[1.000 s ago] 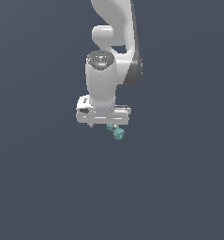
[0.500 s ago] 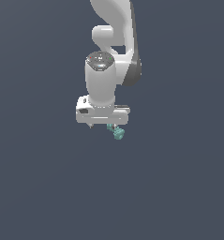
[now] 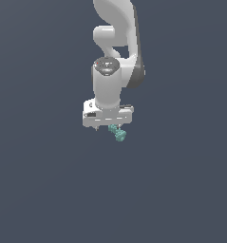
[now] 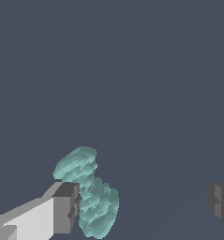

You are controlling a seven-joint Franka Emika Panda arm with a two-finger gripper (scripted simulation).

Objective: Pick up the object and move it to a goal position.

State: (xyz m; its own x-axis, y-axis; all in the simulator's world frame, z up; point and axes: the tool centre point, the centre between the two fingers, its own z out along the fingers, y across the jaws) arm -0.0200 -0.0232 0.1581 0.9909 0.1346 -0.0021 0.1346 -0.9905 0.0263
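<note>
From the exterior view you cannot see the fingertips: the wide white hand of the pincer (image 3: 112, 126) hides most of them, and only the teal-green knobbly object (image 3: 118, 133) pokes out beneath it, tilted toward that view's right. The wrist view fills in what you miss. There the object (image 4: 90, 192) lies against one grey finger pad (image 4: 66, 207), while the other pad (image 4: 220, 200) stands well apart from it, cut off at the frame edge. So the pincer is spread wide, not clamped. The object rests on the dark surface.
</note>
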